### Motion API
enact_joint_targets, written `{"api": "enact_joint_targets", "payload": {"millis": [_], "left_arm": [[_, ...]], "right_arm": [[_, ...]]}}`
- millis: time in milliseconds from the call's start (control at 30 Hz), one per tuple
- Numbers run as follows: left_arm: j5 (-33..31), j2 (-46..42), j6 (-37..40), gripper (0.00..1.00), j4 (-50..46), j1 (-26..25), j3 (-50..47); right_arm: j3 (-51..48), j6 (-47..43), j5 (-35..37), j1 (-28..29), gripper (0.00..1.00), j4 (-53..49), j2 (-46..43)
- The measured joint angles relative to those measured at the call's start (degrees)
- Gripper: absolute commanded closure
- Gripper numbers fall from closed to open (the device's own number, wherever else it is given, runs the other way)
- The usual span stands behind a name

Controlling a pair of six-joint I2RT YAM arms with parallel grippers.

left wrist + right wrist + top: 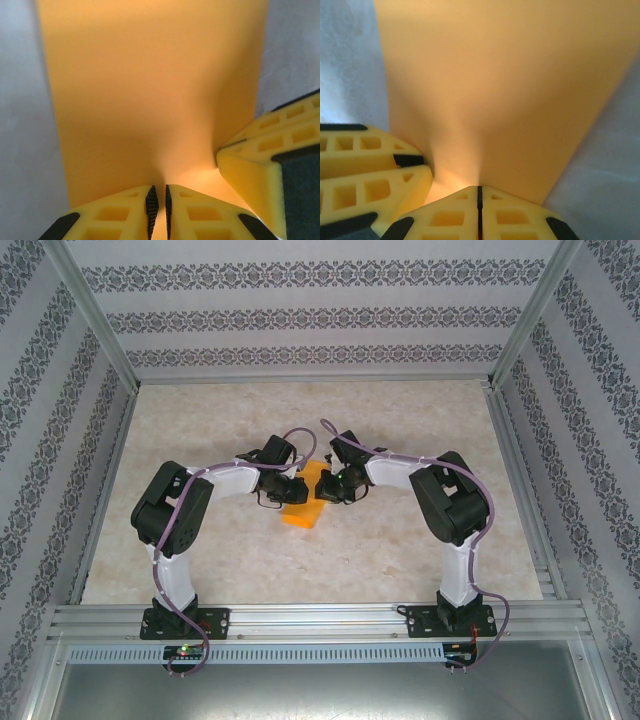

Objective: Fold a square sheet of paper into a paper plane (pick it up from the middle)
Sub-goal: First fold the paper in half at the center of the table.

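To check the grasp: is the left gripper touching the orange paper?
Touching. The left wrist view shows the left gripper part open against the orange paper, puckered at its tips.

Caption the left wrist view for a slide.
The left claw and right claw touch the orange square sheet of paper close together, fingertips nearly meeting.
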Motion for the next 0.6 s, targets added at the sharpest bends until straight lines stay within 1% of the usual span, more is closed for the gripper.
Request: {"api": "enact_joint_targets", "payload": {"millis": [133,433,600], "left_arm": [[0.4,0.0,0.0,0.8,-0.1,0.0,0.0],[0.6,0.2,0.0,0.8,-0.6,0.0,0.4],[0.6,0.4,0.0,0.8,-0.8,0.1,0.5]], "right_arm": [[-1.8,0.3,0.2,0.8,0.91,0.3,-1.4],[-3.4,7.7,-0.8,2.5,0.91,6.2,-2.3],[-3.9,8.9,-0.4,2.7,0.91,6.6,-2.3]]}}
